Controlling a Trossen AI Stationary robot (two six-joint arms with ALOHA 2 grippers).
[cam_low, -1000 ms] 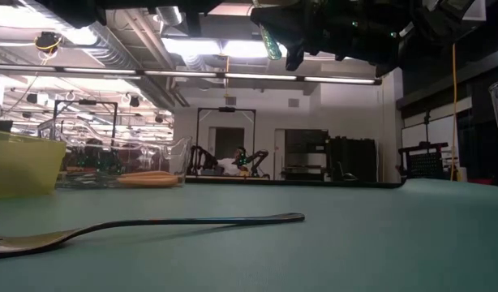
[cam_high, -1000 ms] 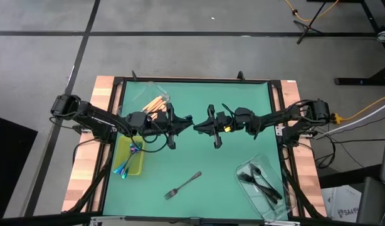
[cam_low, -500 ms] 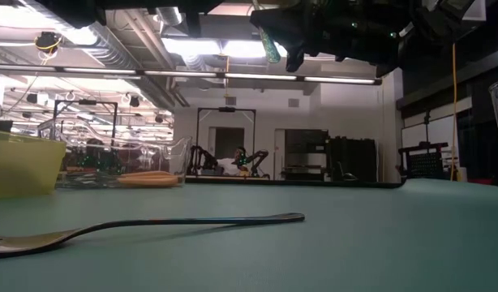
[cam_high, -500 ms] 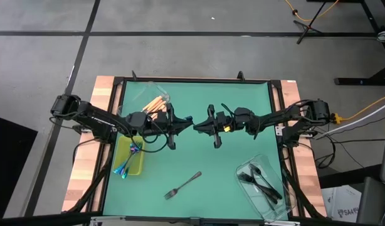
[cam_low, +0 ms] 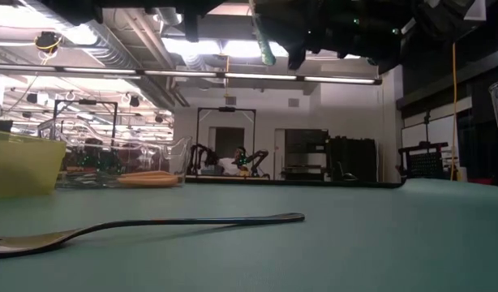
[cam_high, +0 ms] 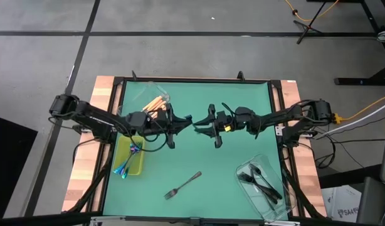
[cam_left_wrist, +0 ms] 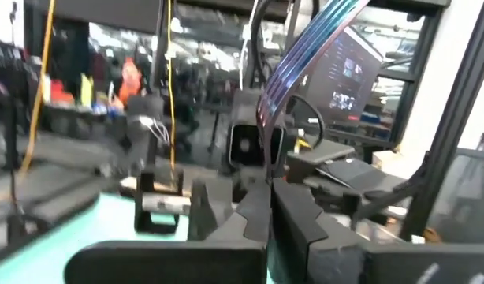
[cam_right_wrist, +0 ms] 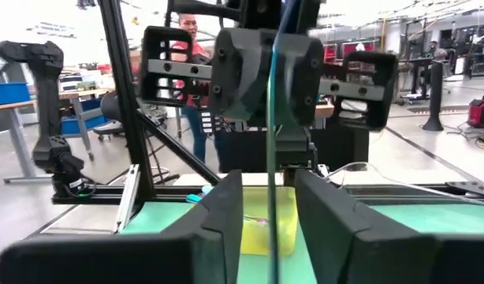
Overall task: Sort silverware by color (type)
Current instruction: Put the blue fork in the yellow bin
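Above the green surface, the left gripper had clamped shut on the iridescent fork while the right gripper had just spread open, releasing it: a mid-air handoff, likely bound for the yellow-green tray.

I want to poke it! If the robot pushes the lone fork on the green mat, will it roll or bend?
Probably no rolling: the fork lies flat on the mat, so it would likely slide. Its slim handle keeps a gentle curve in the low view, so it is probably stiff and light.
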